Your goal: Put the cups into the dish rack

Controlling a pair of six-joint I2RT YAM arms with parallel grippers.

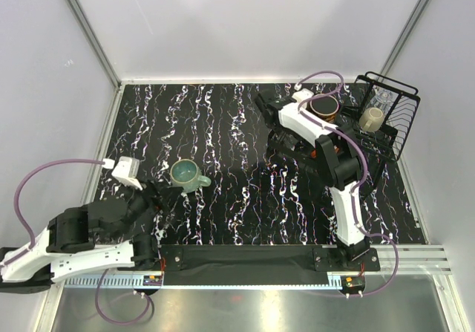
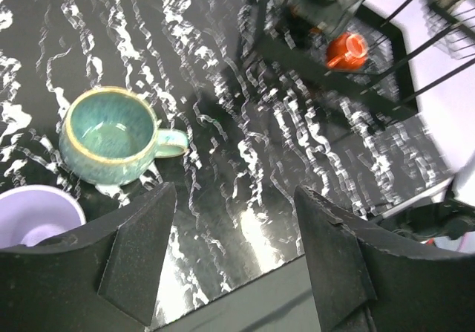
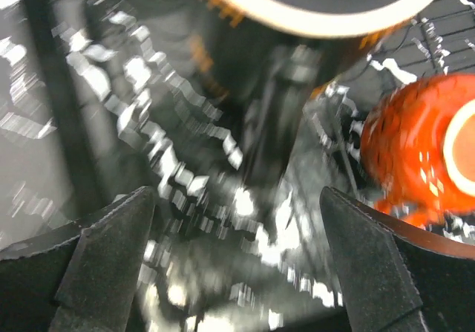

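The beige mug point(image 1: 371, 118) and clear glass point(image 1: 382, 94) sit in the dish rack point(image 1: 407, 120) at upper right, so I judge loading partly done; the dark mug point(image 1: 324, 107) and orange mug point(image 3: 423, 154) wait just beyond my right pincer point(image 3: 237, 272), spread wide and empty. The teal mug point(image 2: 111, 135) and lavender tumbler point(image 2: 37, 213) stand before my left pincer point(image 2: 237, 258), still opening, on the black white-veined table point(image 1: 223, 124) between pale walls point(image 1: 245, 20).

Glossy glazed teal mug point(image 2: 111, 135); black metal wire rack point(image 1: 406, 124); glossy marbled tabletop point(image 1: 223, 124).
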